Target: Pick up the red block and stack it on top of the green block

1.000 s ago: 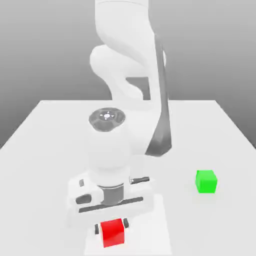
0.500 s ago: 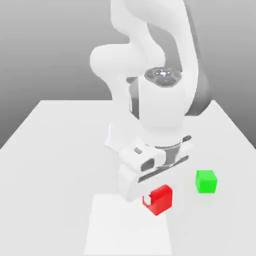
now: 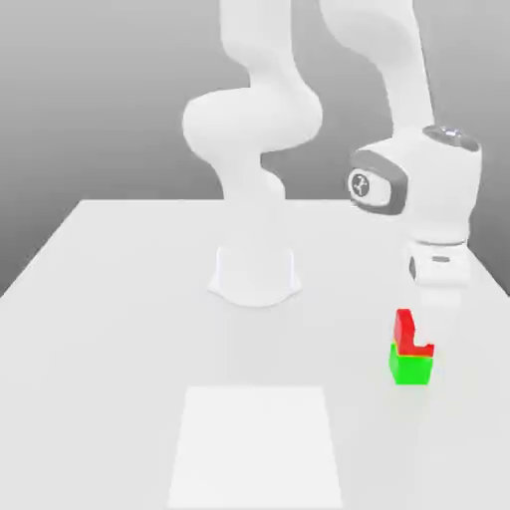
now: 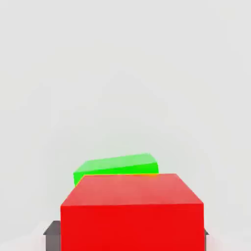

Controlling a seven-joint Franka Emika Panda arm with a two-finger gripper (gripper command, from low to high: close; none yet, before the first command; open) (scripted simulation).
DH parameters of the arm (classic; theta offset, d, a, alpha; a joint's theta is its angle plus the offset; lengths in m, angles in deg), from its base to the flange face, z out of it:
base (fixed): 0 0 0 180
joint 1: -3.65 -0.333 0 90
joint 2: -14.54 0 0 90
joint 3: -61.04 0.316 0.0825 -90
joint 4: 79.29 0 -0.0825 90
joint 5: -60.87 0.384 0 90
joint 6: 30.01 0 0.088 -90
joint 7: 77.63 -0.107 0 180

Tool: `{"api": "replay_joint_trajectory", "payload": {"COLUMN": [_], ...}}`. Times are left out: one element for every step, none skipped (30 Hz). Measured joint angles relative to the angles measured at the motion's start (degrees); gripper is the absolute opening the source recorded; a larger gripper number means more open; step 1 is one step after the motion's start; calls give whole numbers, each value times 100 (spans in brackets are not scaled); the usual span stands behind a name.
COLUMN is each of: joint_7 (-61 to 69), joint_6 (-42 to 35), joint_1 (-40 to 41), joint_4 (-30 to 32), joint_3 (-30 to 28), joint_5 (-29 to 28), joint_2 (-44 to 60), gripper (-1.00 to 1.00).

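Note:
The red block rests on top of the green block near the table's edge on the exterior view's right. My gripper hangs straight down over the stack, its white finger covering part of the red block. In the hand view the red block is large and close, with the green block peeking out from under and behind it. A dark finger pad stands just outside each side of the red block. The gripper reads as open around the block.
The arm's round white base stands at the middle of the white table. A lighter square patch marks the table's front. The stack sits close to the table edge on the exterior view's right.
The arm carried the red block from the front of the table across to the exterior view's right and set it on the green block. The fingers have spread off the block.

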Motion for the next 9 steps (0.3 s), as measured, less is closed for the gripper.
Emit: {"api": "replay_joint_trajectory", "payload": {"joint_7": [0,0,0,-48,-4,71,159,252,316], "joint_6": [0,0,0,84,29,-98,-260,-437,-627], "joint_1": [0,0,0,-11,-32,-22,-22,-58,-124], "joint_4": [0,0,0,-3,0,5,12,20,27], "joint_3": [0,0,0,-18,-7,38,75,73,25], "joint_5": [0,0,0,-71,-8,97,227,357,453], "joint_2": [0,0,0,86,23,-113,-286,-477,-676], "gripper": [100,100,100,100,100,100,100,100,100]}}
